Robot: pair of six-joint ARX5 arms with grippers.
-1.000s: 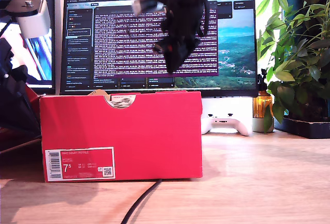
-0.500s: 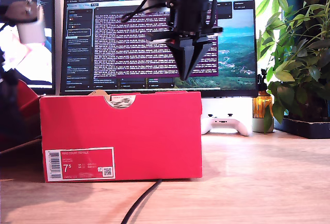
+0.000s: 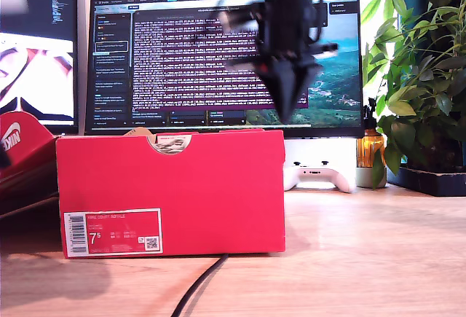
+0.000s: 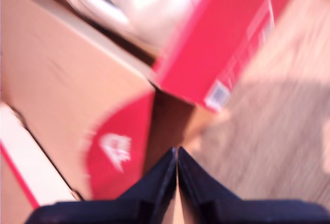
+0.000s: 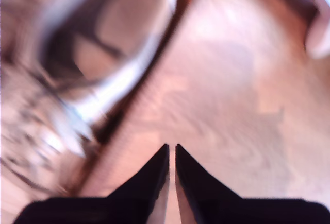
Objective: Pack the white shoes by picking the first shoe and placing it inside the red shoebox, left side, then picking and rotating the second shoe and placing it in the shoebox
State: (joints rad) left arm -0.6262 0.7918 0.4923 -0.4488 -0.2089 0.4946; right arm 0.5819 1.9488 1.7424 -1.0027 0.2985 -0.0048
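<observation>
The red shoebox [image 3: 171,192] stood on the wooden desk [image 3: 364,259], its long side with the white "7.5" label [image 3: 113,231] facing the exterior camera; through the half-round notch [image 3: 169,142] in its top edge a bit of pale content showed, too little to name. In my first wrist view the box lay open below, and one white shoe [image 4: 154,2] was blurred inside it; a second could not be made out. Beside the box lay its red lid [image 3: 22,153] with a white logo. My first gripper [image 4: 177,154] had its fingers pressed together on nothing. My second gripper [image 5: 171,152] had its fingers nearly touching, also empty, over bare wood. One dark arm [image 3: 287,47] hung blurred above the box; which arm it was could not be told. Behind the box stood two monitors [image 3: 218,55], one white game controller [image 3: 320,175], an amber bottle [image 3: 370,149] and a leafy potted plant [image 3: 422,76]. One black cable [image 3: 196,288] ran forward from under the box.
</observation>
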